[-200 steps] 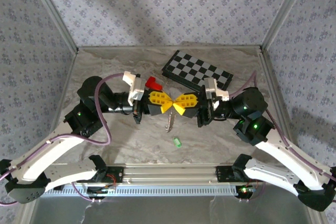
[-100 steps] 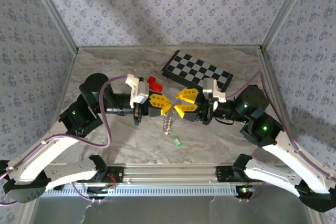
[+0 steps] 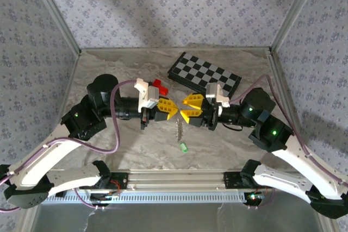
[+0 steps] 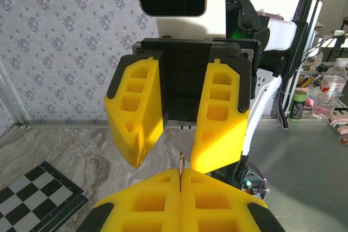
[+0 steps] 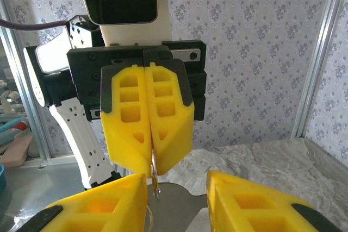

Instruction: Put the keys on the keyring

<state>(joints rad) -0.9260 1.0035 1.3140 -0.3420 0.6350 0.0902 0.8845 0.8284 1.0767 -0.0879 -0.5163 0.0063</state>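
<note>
**Top view, left to right.** My left gripper [image 3: 173, 109] is clamped shut on the upper end of the keyring [image 3: 178, 127]. The beaded chain hangs toward 6 o'clock beneath the fingertips. I judge that I hold it raised like this so the loop is offered to my other arm. Whether the chain's lower end touches the table [image 3: 109, 74] I cannot tell.

The red block [image 3: 159, 85] rests at 11 o'clock from this gripper, apart from it and not involved.

My right gripper [image 3: 184, 109] faces the left one tip to tip, at its 3 o'clock. Its jaws are parted around the end of the keyring, which I read as a hand closing to take it. The chessboard [image 3: 204, 74] lies at 1 o'clock from it.

The green key [image 3: 184, 146] lies flat on the table at 6 o'clock from the right gripper. It sits just beyond the chain's lower end, not touching it and not yet threaded.

**Left wrist view.** A thin sliver of the keyring's metal stands pinched in the seam between my closed yellow fingers [image 4: 152, 205].

**Right wrist view.** The chain dangles from the shut left pads [image 5: 130, 118] into the gap between my spread right fingers.
</note>
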